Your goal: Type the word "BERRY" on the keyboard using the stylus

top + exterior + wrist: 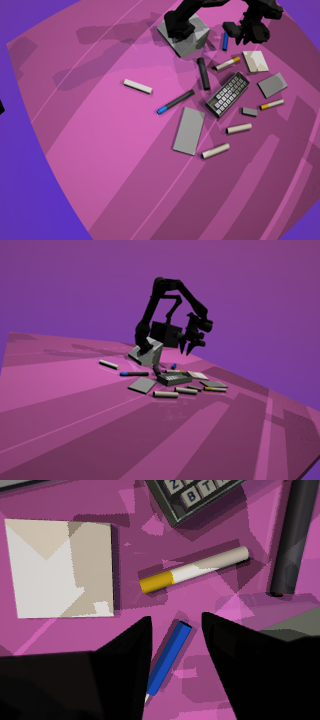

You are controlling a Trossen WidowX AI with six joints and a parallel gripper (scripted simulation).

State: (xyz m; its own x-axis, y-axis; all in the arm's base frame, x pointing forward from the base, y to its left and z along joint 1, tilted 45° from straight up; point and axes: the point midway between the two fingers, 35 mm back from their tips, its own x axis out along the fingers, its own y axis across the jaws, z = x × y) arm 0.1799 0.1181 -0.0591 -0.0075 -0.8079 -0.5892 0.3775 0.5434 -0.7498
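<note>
The stylus (225, 42) (173, 366) (169, 659) is a thin blue rod with a pale pointed tip, lying on the desk near the arm's base. My gripper (241, 43) (184, 353) (176, 621) is partly open with nothing between its fingers, raised above the desk. In the wrist view the stylus lies below, seen through the finger gap, its tip end partly near the left finger. The dark keyboard (212, 102) (178, 381) (176, 519) with white letter keys lies beyond it; only its corner with Z, B and T shows in the wrist view.
Between stylus and keyboard lies a white cylinder with a yellow end (227, 63) (200, 570). A black cylinder (203, 73) (295, 540) and a cream square block (255, 62) (60, 570) flank it. A blue-ended black marker (178, 100), grey slabs and several pale cylinders lie farther out.
</note>
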